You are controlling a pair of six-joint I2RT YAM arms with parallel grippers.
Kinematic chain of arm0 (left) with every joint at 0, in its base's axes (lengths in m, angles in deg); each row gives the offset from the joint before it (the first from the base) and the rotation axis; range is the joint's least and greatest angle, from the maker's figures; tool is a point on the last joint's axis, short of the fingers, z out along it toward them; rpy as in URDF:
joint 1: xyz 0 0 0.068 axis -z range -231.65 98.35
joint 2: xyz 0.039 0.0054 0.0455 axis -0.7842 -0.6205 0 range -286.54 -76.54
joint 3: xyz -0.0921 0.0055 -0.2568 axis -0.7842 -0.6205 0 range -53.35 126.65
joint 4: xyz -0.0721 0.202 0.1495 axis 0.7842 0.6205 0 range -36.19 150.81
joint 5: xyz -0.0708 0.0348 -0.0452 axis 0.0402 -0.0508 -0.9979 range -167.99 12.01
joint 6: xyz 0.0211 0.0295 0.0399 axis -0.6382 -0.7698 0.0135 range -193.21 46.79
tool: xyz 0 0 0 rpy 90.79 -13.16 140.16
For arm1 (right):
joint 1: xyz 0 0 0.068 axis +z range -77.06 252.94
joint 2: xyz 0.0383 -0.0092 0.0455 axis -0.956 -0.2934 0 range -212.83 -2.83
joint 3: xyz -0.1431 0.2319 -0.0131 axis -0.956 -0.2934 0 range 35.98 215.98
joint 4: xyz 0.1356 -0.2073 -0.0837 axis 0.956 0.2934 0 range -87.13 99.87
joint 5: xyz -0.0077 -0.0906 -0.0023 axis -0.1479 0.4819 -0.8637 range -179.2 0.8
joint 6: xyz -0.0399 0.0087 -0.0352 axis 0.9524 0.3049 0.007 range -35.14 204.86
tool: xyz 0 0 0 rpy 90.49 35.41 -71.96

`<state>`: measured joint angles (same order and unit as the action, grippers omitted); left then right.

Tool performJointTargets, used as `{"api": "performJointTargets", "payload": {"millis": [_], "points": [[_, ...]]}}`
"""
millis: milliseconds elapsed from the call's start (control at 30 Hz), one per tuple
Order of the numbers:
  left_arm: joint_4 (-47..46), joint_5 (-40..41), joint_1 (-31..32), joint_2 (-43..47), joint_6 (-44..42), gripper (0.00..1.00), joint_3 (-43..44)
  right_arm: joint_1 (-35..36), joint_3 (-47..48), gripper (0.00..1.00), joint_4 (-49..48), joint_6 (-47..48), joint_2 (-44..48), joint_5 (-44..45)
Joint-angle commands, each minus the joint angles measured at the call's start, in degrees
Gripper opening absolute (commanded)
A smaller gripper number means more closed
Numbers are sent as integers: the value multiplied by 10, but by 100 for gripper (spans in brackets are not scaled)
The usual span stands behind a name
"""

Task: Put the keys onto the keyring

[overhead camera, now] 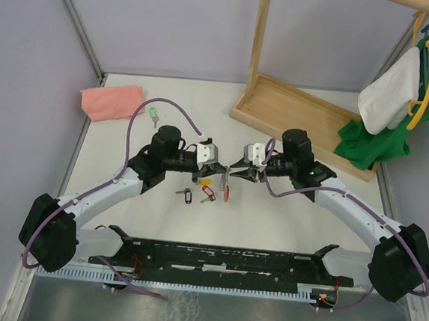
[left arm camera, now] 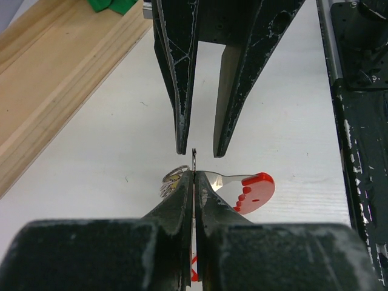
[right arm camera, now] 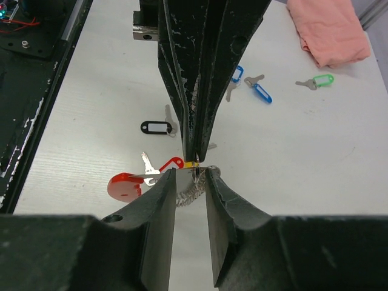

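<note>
My left gripper (left arm camera: 194, 173) is shut on the keyring, holding it above the table. Tip to tip with it, my right gripper (right arm camera: 191, 171) stands open, with nothing held between its fingers. The keyring's red crescent (right arm camera: 124, 185) sticks out to one side, also seen in the left wrist view (left arm camera: 257, 191). Loose keys lie on the table: a red-tagged one (right arm camera: 165, 165), a yellow-tagged one, a black-tagged one (right arm camera: 155, 127), two blue-tagged ones (right arm camera: 261, 92) and a green-tagged one (right arm camera: 319, 80). From above the two grippers (overhead camera: 217, 170) (overhead camera: 235, 170) meet at mid-table.
A pink cloth (overhead camera: 112, 101) lies at the back left. A wooden rack base (overhead camera: 301, 115) runs along the back right, with green cloth (overhead camera: 374, 141) and hangers beside it. The arms' black base rail (overhead camera: 221, 259) lines the near edge.
</note>
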<state>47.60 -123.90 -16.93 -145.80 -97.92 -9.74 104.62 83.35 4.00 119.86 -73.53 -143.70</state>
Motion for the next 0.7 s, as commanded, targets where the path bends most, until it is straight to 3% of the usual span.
{"api": "performJointTargets", "payload": {"millis": [0,667], "points": [[11,20,9,-5,-33,3,37,9,39,33,31,30,-13,10],[28,31,20,-15,-41,3,47,19,67,24,92,62,-44,30]]}}
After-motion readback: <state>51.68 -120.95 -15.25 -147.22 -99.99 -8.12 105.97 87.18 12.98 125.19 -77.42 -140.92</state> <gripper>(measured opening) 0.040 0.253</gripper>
